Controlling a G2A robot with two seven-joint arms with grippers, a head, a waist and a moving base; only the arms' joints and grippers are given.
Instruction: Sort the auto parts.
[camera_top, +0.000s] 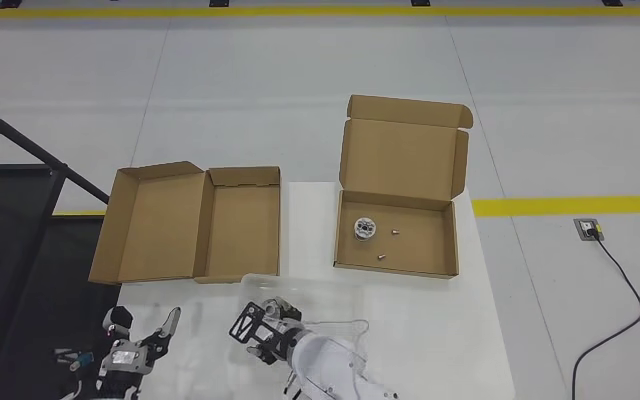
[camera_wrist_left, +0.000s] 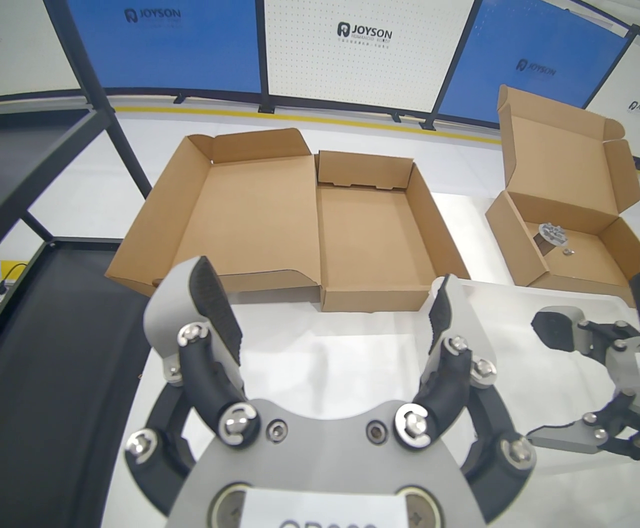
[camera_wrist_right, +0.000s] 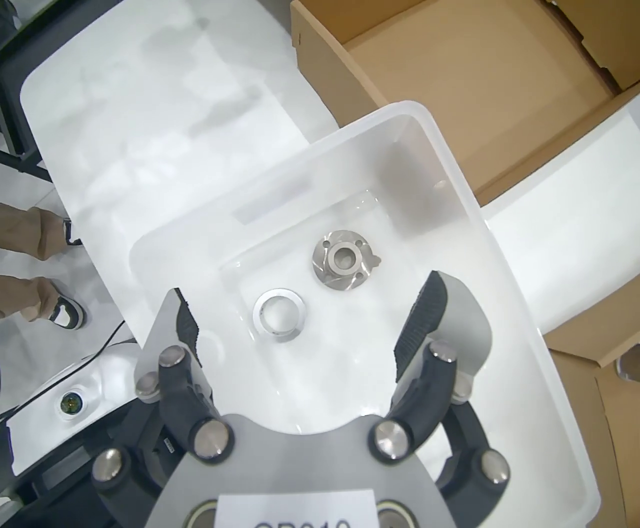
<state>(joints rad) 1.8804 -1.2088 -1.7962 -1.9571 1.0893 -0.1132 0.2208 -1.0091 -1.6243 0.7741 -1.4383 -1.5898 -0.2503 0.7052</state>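
Note:
A clear plastic bin (camera_wrist_right: 450, 150) holds a metal flange disc (camera_wrist_right: 344, 260) and a metal ring (camera_wrist_right: 279, 311). My right gripper (camera_wrist_right: 306, 287) hangs open just above the bin, over the ring, with nothing between its fingers. In the top view the bin (camera_top: 262, 279) sits near the table's front, with the right gripper (camera_top: 262, 322) over its left part. My left gripper (camera_wrist_left: 322, 275) stands open and empty over the table, in front of the left cardboard box (camera_wrist_left: 370, 300). The right cardboard box (camera_top: 440, 235) holds a round metal part (camera_top: 364, 229) and two small pieces.
The left box (camera_top: 240, 225) lies open with its lid flat and nothing inside. The right box (camera_wrist_left: 515, 240) has its lid standing upright. A black rack (camera_wrist_left: 60, 300) borders the table's left side. Bare white table lies between the boxes and to the right of the bin.

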